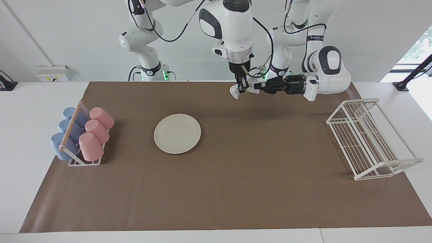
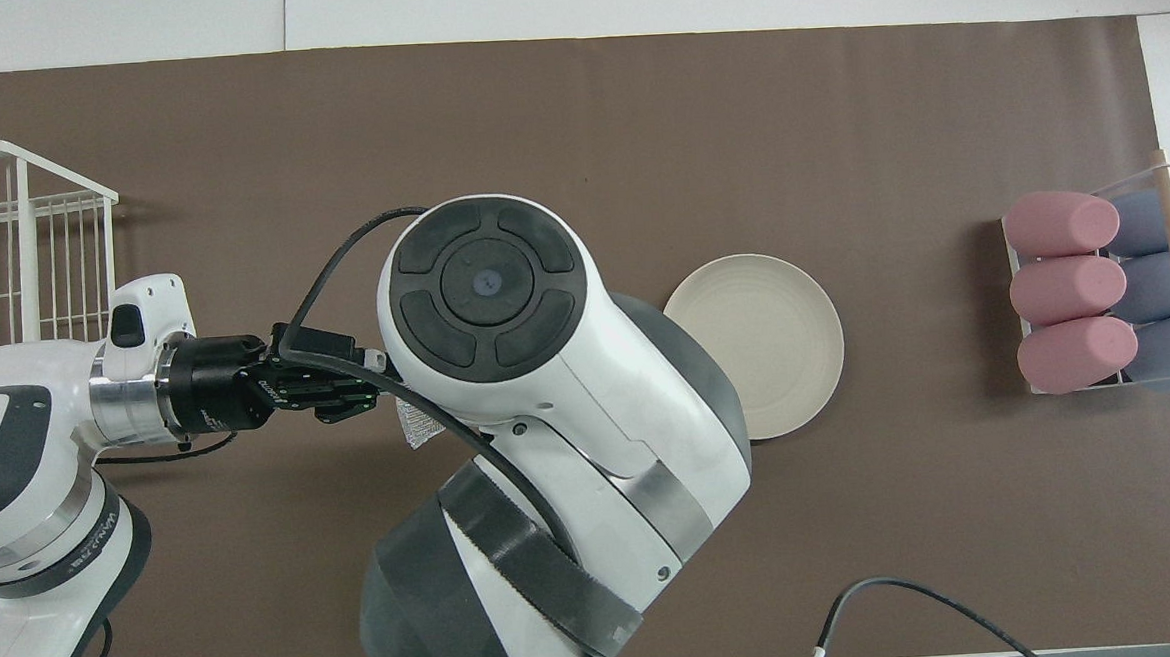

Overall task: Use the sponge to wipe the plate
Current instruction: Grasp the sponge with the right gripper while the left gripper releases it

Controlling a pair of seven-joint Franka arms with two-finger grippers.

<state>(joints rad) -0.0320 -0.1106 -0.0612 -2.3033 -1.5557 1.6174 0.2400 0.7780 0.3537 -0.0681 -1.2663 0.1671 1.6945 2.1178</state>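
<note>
the right gripper [image 1: 241, 88] points straight down over the brown mat [image 1: 236, 189] near the robots, clenched on the sponge [image 1: 235, 91], which hangs in the air. the left gripper [image 1: 258, 86] reaches in level beside it at the sponge's edge; i cannot tell whether it grips. the plate [image 1: 177, 133] lies flat on the mat, toward the right arm's end, beside the cup rack [image 1: 82, 135]
</note>
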